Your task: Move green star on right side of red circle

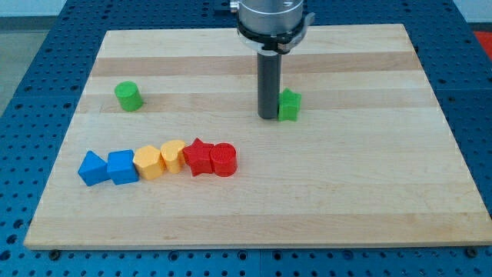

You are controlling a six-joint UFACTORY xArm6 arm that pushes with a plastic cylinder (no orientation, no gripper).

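Note:
The green star [290, 105] lies on the wooden board at the upper middle-right. My tip [267, 117] stands right against the star's left side. The red circle [224, 160] sits lower, at the right end of a row of blocks, well below and left of the star. A red star [199, 157] touches the red circle on its left.
The row runs left from the red star: a yellow heart [173, 155], an orange-yellow block [148, 163], a blue cube [122, 166], a blue triangle-like block [93, 168]. A green cylinder [128, 96] stands alone at the upper left. The board's edge [254, 245] borders a blue pegboard.

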